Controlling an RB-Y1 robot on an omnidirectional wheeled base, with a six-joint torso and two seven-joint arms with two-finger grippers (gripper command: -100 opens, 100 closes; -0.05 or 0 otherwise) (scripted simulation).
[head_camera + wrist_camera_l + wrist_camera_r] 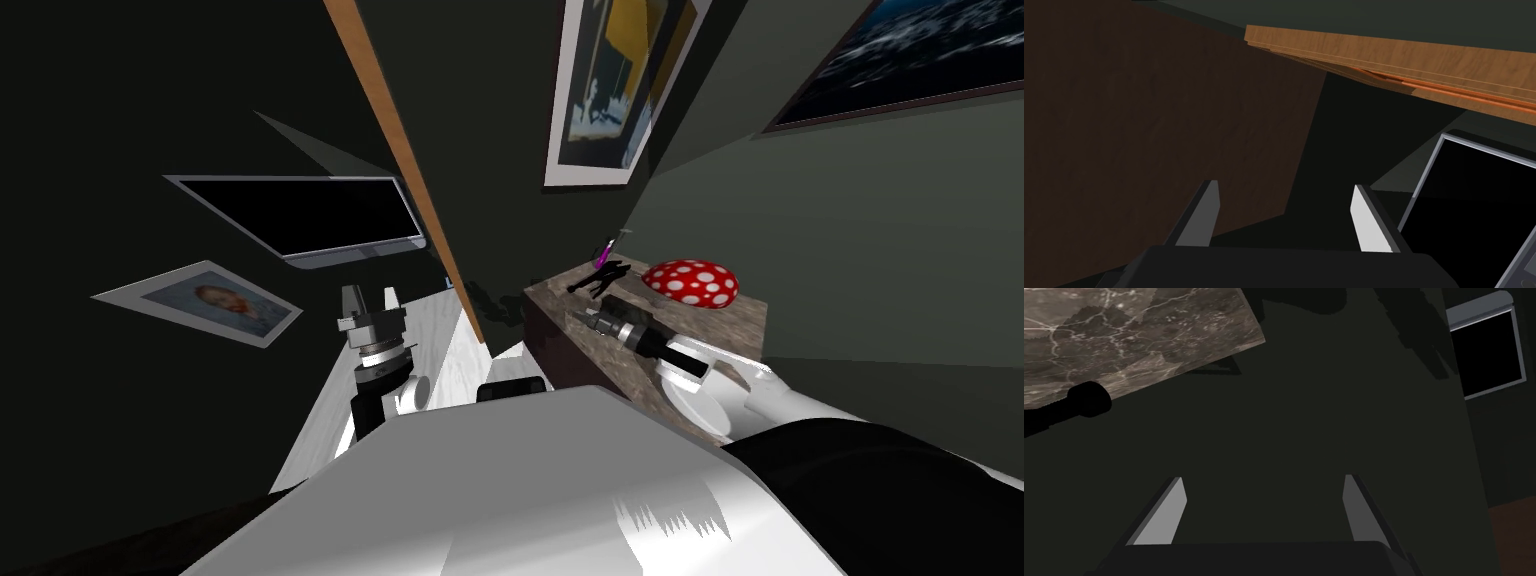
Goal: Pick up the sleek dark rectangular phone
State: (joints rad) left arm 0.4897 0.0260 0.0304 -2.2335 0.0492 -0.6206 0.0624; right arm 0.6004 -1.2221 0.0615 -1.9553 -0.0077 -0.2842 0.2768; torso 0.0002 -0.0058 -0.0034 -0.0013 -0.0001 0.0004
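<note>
A brown marble-topped cabinet (640, 340) stands to my right front. Near its far edge stands a black figure with thin limbs; it is not the phone. My right gripper (582, 318) reaches low over the marble a short way in front of that shape. It is open and holds nothing, as the right gripper (1264, 488) shows in its wrist view, which looks past the marble corner (1124, 333). A black round-ended shape (1081, 402) lies at that marble's edge. My left gripper (370, 297) is raised to the left, and the left gripper (1284, 205) is open and empty.
A red dome with white dots (692, 282) and a small purple item (603, 255) sit on the cabinet's far side. A wooden door edge (420, 190) runs between the cabinet and a white surface (440, 345). A dark screen (310, 215) hangs at the left.
</note>
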